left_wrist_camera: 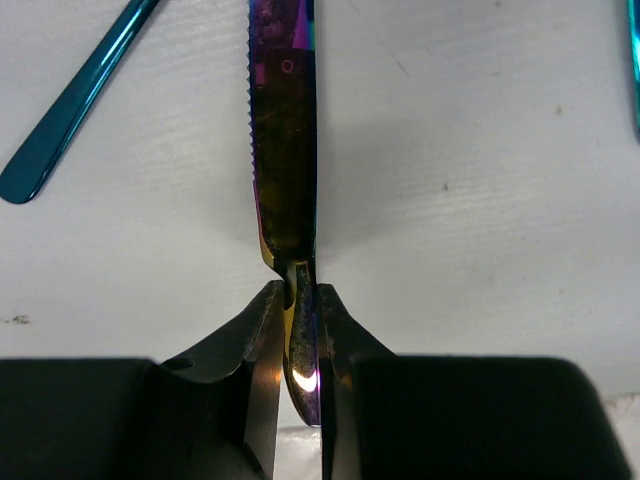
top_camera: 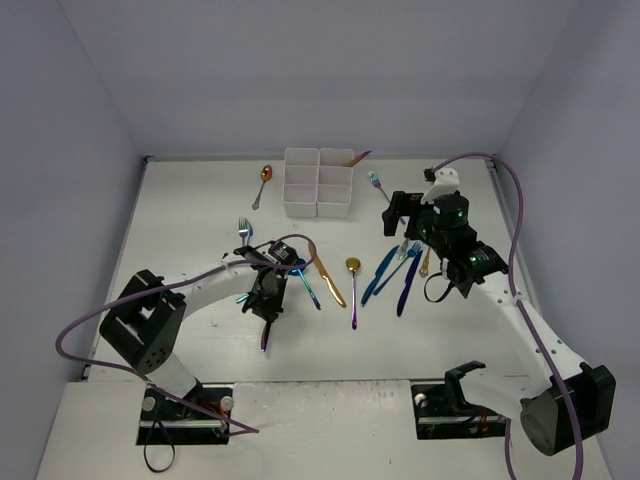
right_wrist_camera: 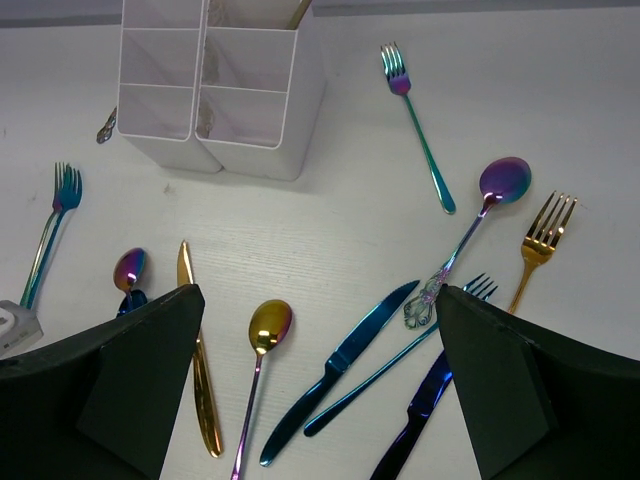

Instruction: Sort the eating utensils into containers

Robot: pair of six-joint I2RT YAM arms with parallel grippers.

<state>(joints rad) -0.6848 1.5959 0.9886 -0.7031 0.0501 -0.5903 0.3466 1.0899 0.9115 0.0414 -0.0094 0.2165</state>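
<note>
Currently the left gripper [left_wrist_camera: 298, 305] is clamping an iridescent knife [left_wrist_camera: 285, 150] by its handle, blade extending ahead; the right gripper [right_wrist_camera: 320, 345] is hanging wide open above utensils [right_wrist_camera: 345, 362].

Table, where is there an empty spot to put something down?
The far left side, between the table edge and the blue fork, is bare. So is the near strip in front of the gold-headed spoon. The middle is crowded: knives, forks and spoons lie close together from the left gripper, pinching a rainbow knife, to the right gripper.
</note>
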